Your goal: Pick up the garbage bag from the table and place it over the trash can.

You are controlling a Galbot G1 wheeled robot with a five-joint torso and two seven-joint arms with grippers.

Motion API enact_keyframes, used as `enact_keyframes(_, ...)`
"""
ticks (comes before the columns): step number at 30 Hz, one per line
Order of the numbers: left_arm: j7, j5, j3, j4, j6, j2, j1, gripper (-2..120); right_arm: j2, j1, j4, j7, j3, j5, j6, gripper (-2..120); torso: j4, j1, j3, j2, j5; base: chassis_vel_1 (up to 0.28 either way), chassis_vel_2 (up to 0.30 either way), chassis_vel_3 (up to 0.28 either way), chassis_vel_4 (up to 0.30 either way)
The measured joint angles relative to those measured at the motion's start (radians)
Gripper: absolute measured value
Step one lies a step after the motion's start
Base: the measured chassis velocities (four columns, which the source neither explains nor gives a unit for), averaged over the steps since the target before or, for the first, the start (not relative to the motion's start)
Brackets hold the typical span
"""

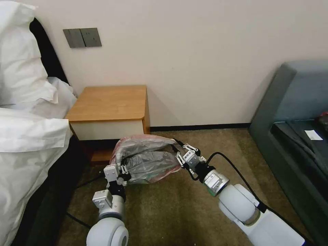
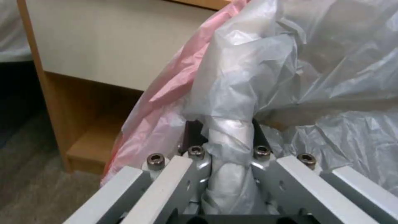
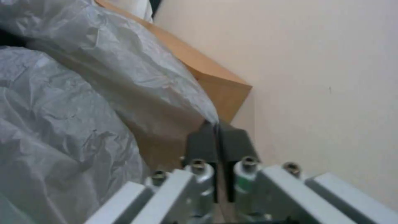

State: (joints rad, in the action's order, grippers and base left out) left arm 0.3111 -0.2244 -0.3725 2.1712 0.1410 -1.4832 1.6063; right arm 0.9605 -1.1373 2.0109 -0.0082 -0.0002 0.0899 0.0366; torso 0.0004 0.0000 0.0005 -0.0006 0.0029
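Bag [image 1: 147,159] stretched between both grippers at table's [image 1: 109,102] 6 o'clock: left gripper [image 2: 226,137] clamped on bunched plastic, right gripper [image 3: 216,137] pinching a thin edge, per wrist views.

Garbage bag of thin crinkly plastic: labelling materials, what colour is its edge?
Pinkish-red, on the translucent grey garbage bag; clearest in the left wrist view.

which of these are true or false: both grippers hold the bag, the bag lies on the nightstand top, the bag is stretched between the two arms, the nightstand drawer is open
1. Both grippers hold the bag: true. The left gripper and the right gripper each pinch the garbage bag.
2. The bag lies on the nightstand top: false. It hangs in front of the table, below its top.
3. The bag is stretched between the two arms: true.
4. The drawer is open: false. The cream front sits closed.
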Motion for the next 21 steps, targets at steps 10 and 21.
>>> enact_keyframes(10, 0.0, -0.001, 0.0, 0.007, 0.0, 0.003, 0.003, 5, 0.0, 0.002, 0.0, 0.001, 0.014, -0.005, -0.009, 0, -0.0001, 0.0, 0.0, 0.0, 0.0, 0.0, 0.0, 0.0, 0.0)
enact_keyframes(21, -0.003, -0.006, 0.002, 0.036, -0.006, 0.011, 0.028, 5, -0.025, -0.001, -0.006, 0.001, 0.056, -0.021, -0.023, 0, 0.0, 0.0, 0.0, 0.0, 0.0, 0.0, 0.0, 0.0, 0.0)
